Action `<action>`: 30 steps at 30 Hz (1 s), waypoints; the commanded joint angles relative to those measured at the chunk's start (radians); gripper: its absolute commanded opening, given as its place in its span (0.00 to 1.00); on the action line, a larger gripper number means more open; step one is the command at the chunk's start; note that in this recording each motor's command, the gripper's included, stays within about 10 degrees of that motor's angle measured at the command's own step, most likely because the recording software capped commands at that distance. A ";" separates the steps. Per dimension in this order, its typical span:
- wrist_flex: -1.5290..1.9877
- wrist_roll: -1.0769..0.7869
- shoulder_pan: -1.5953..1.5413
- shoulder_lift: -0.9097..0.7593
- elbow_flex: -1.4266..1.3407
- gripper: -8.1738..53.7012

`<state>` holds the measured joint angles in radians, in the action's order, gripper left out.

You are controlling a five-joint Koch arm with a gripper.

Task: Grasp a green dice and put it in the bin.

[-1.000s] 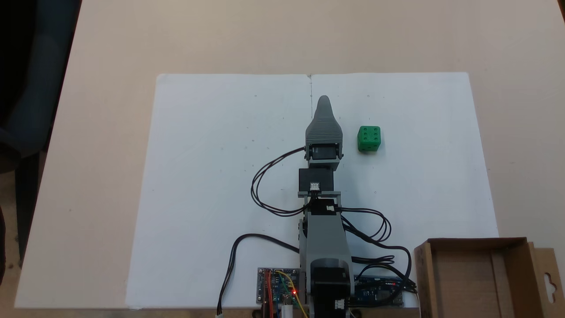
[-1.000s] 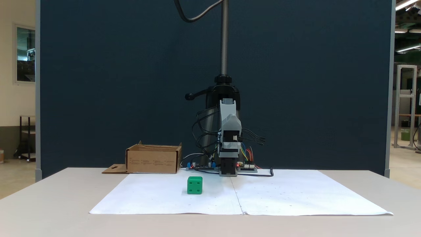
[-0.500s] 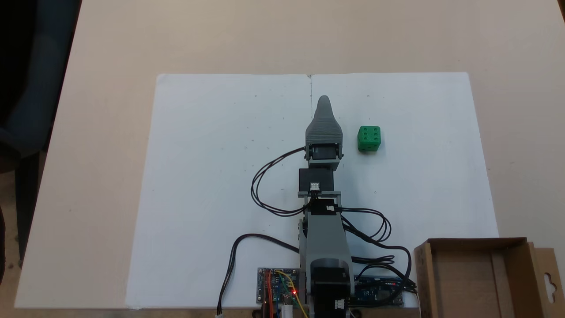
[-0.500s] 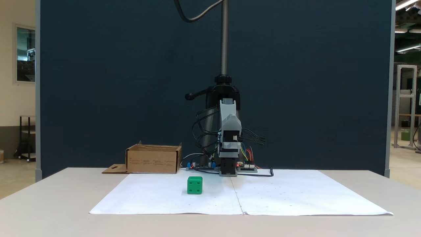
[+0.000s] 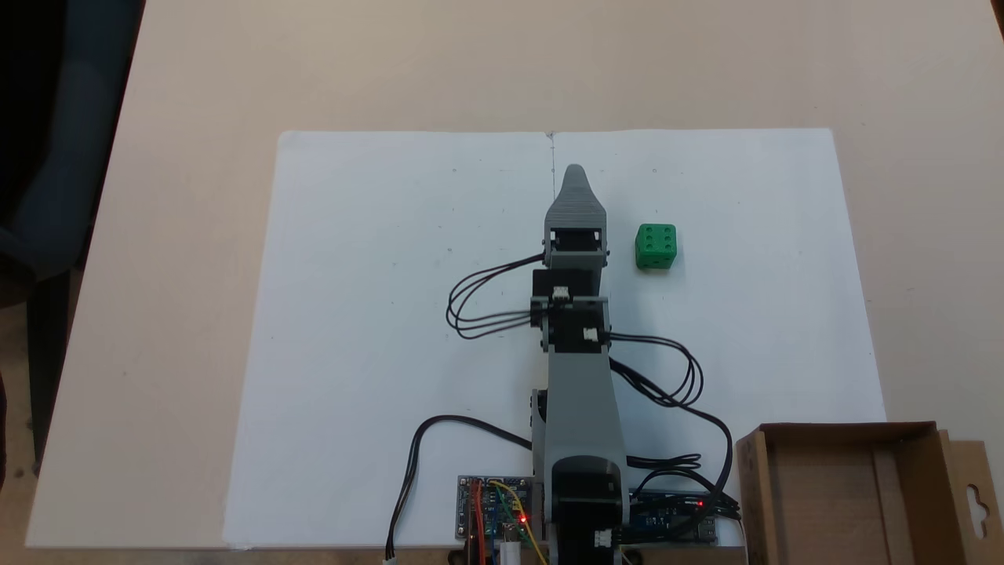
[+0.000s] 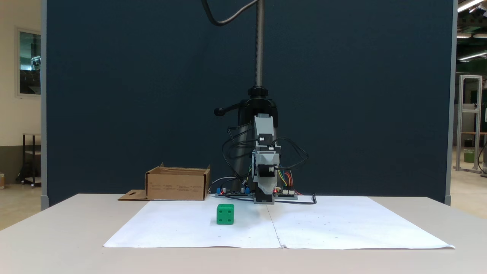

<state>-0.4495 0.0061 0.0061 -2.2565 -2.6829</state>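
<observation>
The green dice (image 5: 656, 246) rests on the white paper, six pips up in the view from above, to the right of the arm. From the front, the dice (image 6: 225, 214) sits left of the arm. My grey gripper (image 5: 574, 174) stretches along the paper's centre fold, its tip a little past the dice and about a dice-width clear of it sideways. The jaws lie one over the other, so a single tip shows. From the front the gripper (image 6: 267, 189) hangs low above the paper. The cardboard bin (image 5: 847, 430) stands beside the arm's base, also seen as the bin (image 6: 177, 187).
White paper (image 5: 376, 314) covers the middle of the beige table. Black cables (image 5: 471, 310) loop on both sides of the arm. Circuit boards (image 5: 494, 518) lie at the base. A dark stand pole (image 6: 259, 45) rises behind the arm.
The arm has reached forward: the wrist and elbow moved toward the far end of the paper and the gripper tip edged slightly farther. From the front the gripper sits lower. The dice has not moved.
</observation>
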 commanded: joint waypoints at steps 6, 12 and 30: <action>0.468 -0.025 0.034 -0.114 0.290 0.79; 0.816 0.025 0.051 -0.094 0.495 0.79; 1.436 -0.017 0.199 0.434 0.969 0.79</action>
<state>0.9419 0.0092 0.1825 -1.8254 -1.7702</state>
